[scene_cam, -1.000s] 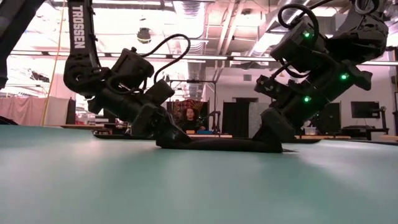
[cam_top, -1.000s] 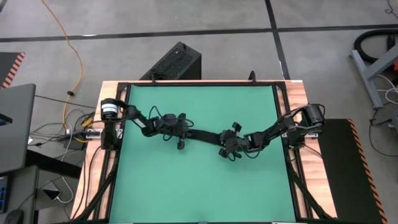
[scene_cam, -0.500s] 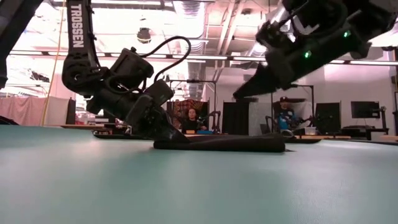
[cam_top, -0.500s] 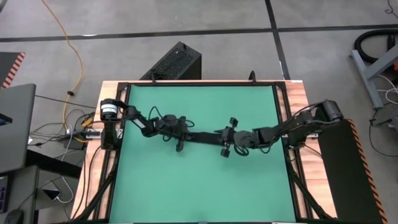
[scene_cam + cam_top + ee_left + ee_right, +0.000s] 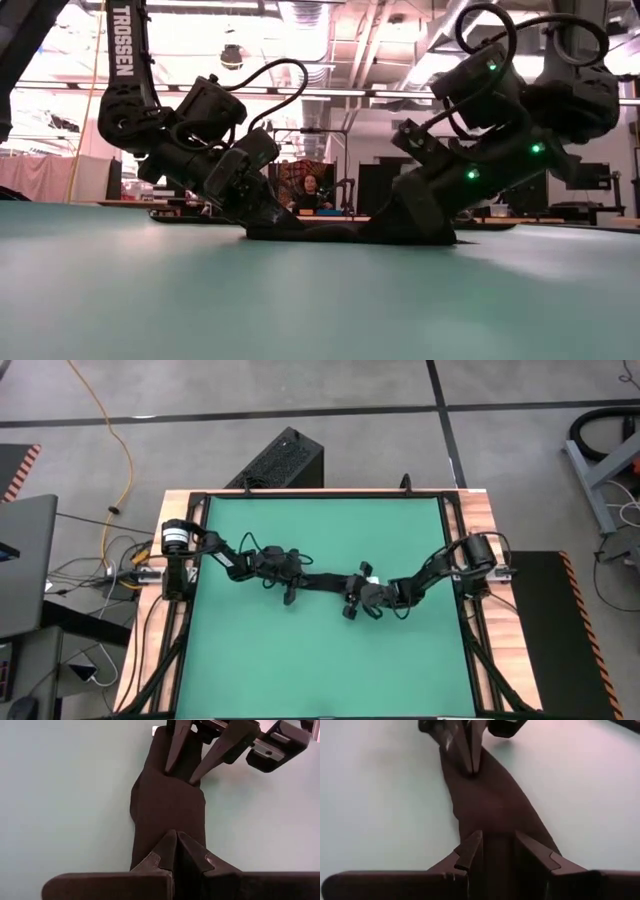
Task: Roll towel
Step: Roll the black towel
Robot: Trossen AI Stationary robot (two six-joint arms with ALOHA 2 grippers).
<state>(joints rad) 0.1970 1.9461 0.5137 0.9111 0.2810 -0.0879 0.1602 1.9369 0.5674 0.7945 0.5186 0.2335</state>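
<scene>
Towel (image 5: 322,581) lies near mid-mat as a narrow dark band, running left to right across the green mat (image 5: 320,660). Already bunched long and thin, not flat.

Left gripper (image 5: 291,575) sits on the band's left end. In my left wrist view its jaws are pressed together on the cloth (image 5: 170,810); I read that as a pinch.

Right gripper (image 5: 355,596) is down at the right end, touching the mat in the low view (image 5: 415,225). From the right wrist its fingers (image 5: 470,851) stand apart, straddling the towel (image 5: 490,805). Whether cloth is actually between the pads I can't quite tell; the fabric and fingers are both dark.

My plan for the step: keep the left end anchored, close the right on one edge only, not the whole bundle. Then turn it over low and slow toward the left, keeping light tension so the roll stays tight and doesn't drag the anchored end.
</scene>
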